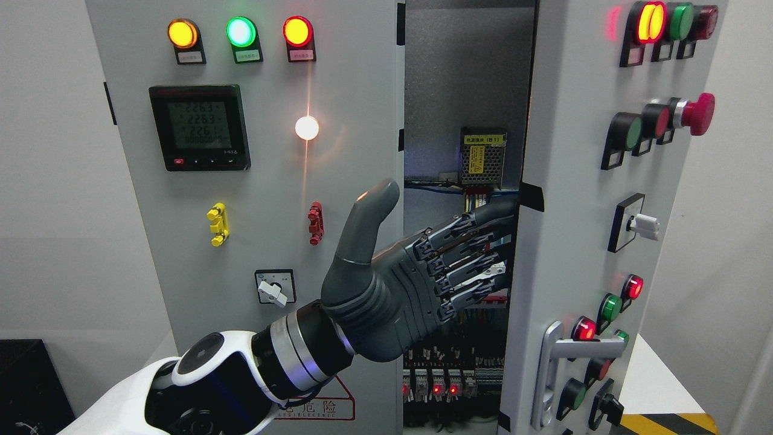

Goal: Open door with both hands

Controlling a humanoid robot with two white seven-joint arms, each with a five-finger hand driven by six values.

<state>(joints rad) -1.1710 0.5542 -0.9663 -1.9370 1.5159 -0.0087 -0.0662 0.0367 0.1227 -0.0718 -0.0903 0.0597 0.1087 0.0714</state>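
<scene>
1. Left hand point(416, 266): dark grey, its arm entering from the lower left. The four fingers point(477, 241) extend level, their tips hidden behind the inner edge of the right door point(580, 241); the thumb point(368, 223) stands upright, clear of the door. Whether the fingertips hook the edge cannot be told.
2. Right door: light grey, swung partly open, its face carrying lit indicator lamps, push buttons, a red mushroom button point(697, 113) and a silver lever handle point(558, 368) near the bottom.
3. Cabinet interior point(465, 90): visible through the gap, with a perforated power supply point(482, 157), blue wiring and a row of terminal blocks with small red lights point(435, 386).
4. Left panel point(272, 181): closed, bearing three lit lamps point(240, 31), a digital meter point(199, 127), and a rotary switch point(275, 289).
5. Room: pale walls either side; a white surface point(658, 374) with yellow-black hazard tape point(670, 423) lower right.
</scene>
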